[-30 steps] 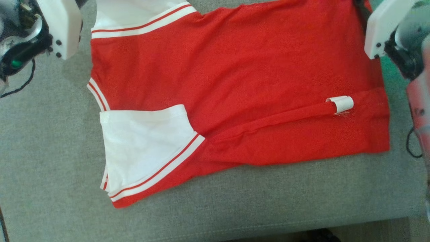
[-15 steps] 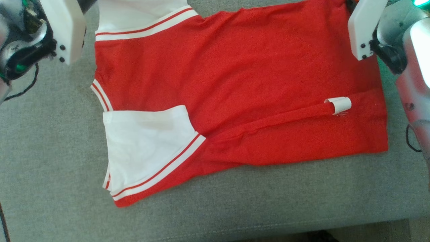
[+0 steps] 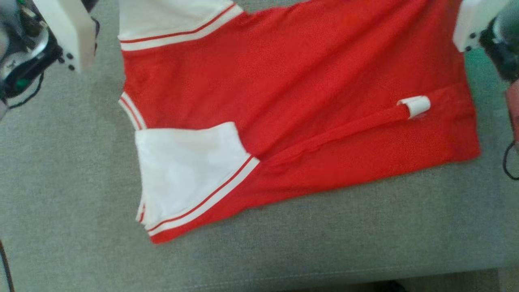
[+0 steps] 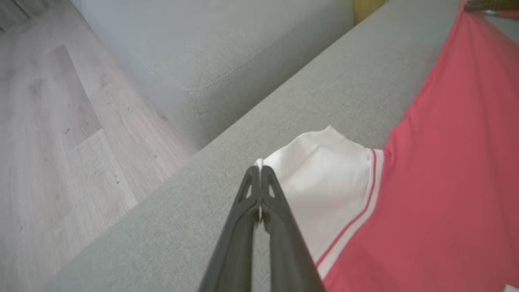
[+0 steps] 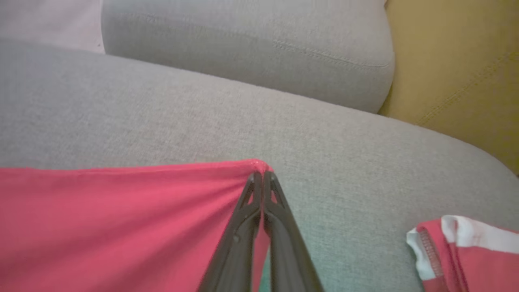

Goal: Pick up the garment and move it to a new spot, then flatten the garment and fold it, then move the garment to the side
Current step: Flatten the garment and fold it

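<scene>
A red garment (image 3: pixel 308 93) with white sleeves lies spread on the grey sofa seat (image 3: pixel 65 182), with a white label (image 3: pixel 415 106) near its right end. In the left wrist view my left gripper (image 4: pixel 259 167) is shut on the edge of the far white sleeve (image 4: pixel 324 178). My right gripper (image 5: pixel 261 173) is shut on the far red corner of the garment (image 5: pixel 121 219) in the right wrist view. In the head view the left arm's white wrist housing (image 3: pixel 65 32) sits at the upper left. The right arm's housing (image 3: pixel 472 22) sits at the upper right.
The grey backrest (image 5: pixel 243 44) rises behind the seat, with a mustard cushion (image 5: pixel 454 73) beside it. Wooden floor (image 4: pixel 61 121) lies past the sofa's left end. The seat's front edge (image 3: pixel 284 280) runs along the bottom of the head view. A red and white fold (image 5: pixel 458 251) lies near the right gripper.
My right gripper has shut on the garment's red corner, and its wrist has moved right and up in the head view. The garment's right end has shifted slightly up that view. The left gripper stays shut.
</scene>
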